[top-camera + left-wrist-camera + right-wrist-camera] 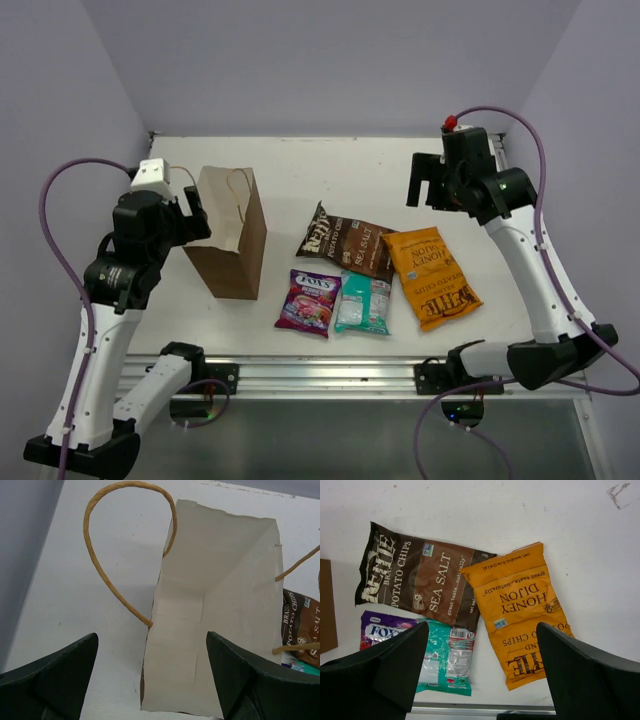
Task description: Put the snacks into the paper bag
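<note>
The brown paper bag [228, 235] stands upright and open on the left of the table. My left gripper [190, 215] is open and empty just left of its top. In the left wrist view the paper bag [220, 590] shows its pale inside, and the left gripper [151, 645] hangs over its near left wall. Four snacks lie flat in the middle: dark brown chip bag [345, 240] [420, 577], orange Kettle bag [432, 275] [520, 610], purple Fox's bag [309, 301] [380, 630], teal-white packet [363, 303] [447, 655]. My right gripper [428, 185] [481, 630] is open, empty, high above them.
The bag's twisted handle [115, 540] loops out to the left of the opening. The table's front edge with a metal rail [330, 375] runs just below the snacks. Walls close in the table at the back and both sides. Purple cables hang along both arms.
</note>
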You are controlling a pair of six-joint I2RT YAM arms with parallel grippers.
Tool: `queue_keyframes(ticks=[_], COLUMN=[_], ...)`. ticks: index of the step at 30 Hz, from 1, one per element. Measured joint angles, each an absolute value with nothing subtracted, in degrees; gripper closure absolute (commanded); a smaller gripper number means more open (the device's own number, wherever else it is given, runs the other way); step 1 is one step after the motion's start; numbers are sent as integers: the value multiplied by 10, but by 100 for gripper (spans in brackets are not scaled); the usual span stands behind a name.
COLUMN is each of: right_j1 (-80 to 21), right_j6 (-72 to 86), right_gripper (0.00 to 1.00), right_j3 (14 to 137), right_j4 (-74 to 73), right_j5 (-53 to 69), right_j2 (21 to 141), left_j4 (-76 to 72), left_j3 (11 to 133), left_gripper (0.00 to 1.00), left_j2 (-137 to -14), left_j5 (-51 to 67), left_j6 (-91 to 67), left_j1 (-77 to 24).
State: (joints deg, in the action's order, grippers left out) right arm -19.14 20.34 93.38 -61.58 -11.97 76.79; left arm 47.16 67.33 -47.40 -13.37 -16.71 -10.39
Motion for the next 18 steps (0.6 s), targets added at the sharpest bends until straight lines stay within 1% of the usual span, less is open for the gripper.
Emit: queue_keyframes(ticks=[6, 9, 10, 11, 15, 16, 17, 18], right_j1=[-191, -192, -192, -192, -192, -192, -192, -192], right_j6=[204, 204, 204, 204, 203, 203, 202, 201], right_gripper=[8, 9, 11, 13, 15, 15, 15, 15], right_j3=[901, 881, 875, 870, 833, 819, 804, 787], right_j4=[-606, -595, -591, -587, -564, -556, -549, -537], right_j5=[-104, -96, -94, -94, -83, -78, -75, -70], right_j2=[757, 753, 752, 752, 747, 745, 745, 745], left_j4=[458, 447, 442, 438, 425, 422, 417, 411], left_j3=[637, 625, 622, 620, 613, 611, 608, 605], left_gripper=[13, 21, 26, 28, 39, 45, 49, 61], left_j2=[-475, -480, -482, -483, -488, -489, -489, -490], left_j5=[-121, -117, -115, -112, -105, -103, -101, -98], left_j6=[-161, -155, -154, -154, -148, -145, -144, -141], left_j1=[-99, -94, -93, -93, -90, -89, -89, -89])
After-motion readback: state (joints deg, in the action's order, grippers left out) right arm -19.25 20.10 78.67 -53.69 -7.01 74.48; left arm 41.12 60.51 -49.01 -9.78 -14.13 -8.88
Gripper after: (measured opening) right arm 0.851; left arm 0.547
